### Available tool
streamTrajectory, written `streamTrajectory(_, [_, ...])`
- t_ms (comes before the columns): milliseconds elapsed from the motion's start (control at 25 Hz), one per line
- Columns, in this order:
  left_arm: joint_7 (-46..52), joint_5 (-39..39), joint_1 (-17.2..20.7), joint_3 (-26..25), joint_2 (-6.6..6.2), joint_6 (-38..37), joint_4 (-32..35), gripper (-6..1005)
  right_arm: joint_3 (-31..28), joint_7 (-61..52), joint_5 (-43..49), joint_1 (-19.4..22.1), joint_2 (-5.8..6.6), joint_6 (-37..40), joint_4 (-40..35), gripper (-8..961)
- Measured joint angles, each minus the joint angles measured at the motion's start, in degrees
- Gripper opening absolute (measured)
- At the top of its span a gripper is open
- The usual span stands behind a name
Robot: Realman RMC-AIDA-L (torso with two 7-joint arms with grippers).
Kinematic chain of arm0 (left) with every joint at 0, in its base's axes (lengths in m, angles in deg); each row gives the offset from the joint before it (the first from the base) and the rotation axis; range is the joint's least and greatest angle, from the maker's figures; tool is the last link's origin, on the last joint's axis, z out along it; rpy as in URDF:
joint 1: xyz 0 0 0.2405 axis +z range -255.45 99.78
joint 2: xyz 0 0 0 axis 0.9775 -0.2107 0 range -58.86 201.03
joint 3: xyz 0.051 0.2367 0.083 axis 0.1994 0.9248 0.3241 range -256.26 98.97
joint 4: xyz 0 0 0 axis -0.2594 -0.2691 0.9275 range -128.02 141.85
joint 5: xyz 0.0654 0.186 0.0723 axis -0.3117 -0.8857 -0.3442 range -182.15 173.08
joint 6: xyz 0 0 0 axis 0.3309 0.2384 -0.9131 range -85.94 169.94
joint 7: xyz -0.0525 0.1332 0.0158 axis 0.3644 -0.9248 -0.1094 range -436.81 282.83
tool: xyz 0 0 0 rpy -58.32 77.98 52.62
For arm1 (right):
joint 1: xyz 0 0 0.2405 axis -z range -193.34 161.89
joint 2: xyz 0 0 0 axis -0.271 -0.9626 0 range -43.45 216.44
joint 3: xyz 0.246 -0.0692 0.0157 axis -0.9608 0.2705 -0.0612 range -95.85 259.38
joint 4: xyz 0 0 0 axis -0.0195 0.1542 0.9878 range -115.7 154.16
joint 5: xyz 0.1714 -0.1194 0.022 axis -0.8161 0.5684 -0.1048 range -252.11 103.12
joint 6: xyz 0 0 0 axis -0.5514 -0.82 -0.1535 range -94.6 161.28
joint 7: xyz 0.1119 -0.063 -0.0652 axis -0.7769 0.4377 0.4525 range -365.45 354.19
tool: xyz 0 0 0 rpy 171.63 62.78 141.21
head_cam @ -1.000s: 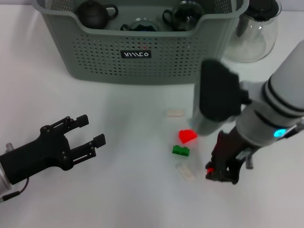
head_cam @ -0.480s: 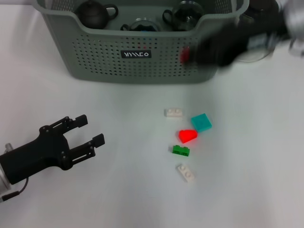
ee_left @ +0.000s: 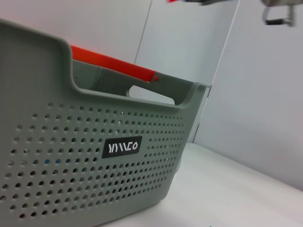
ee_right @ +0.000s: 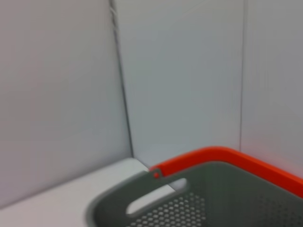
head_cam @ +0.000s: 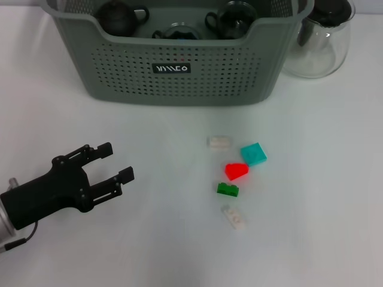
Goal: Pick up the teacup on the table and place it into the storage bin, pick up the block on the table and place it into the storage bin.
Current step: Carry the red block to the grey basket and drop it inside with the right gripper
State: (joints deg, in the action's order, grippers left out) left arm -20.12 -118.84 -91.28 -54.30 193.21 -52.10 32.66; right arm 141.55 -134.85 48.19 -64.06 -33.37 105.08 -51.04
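Head view: the storage bin [head_cam: 179,60] is seen at the top centre of the frame, with dark teacups [head_cam: 230,19] and a dark teapot [head_cam: 119,17] lying inside it. A glass pitcher [head_cam: 320,39] stands just beside it at upper right. Below the bin, right of centre, loose blocks are scattered on the table [head_cam: 335,179]: a teal block [head_cam: 254,153], a red block [head_cam: 236,171], a green block [head_cam: 227,189] and two white blocks [head_cam: 233,217]. The left gripper [head_cam: 116,162] is recorded at lower left, fingers spread apart and holding nothing. The right gripper is out of frame; it is nearly closed, most likely holding something.
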Motion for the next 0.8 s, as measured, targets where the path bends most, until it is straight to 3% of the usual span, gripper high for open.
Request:
streamTrajectory(280, [0.00, -0.04, -0.32, 0.13, 0.14, -0.02, -0.62, 761, 0.41, -2.91, 16.43, -17.78, -0.11, -15.55, 26.41, 166])
streamTrajectory(400, [0.00, -0.04, -0.36, 0.27, 0.13, -0.03, -0.62, 761, 0.92, -2.93, 19.46, -22.30, -0.24, -20.41, 34.49, 174])
streamTrajectory(560, [0.00, -0.05, -0.61, 0.40, 0.13, -0.04, -0.70, 761, 3.09, -3.39, 21.17, -24.89, -0.36, -22.93, 40.23, 185])
streamTrajectory(800, [-0.01, -0.05, -0.88, 0.40, 0.13, -0.26, -0.71, 761, 7.06, -3.64, 21.13, -24.06, -0.54, -22.60, 40.60, 200])
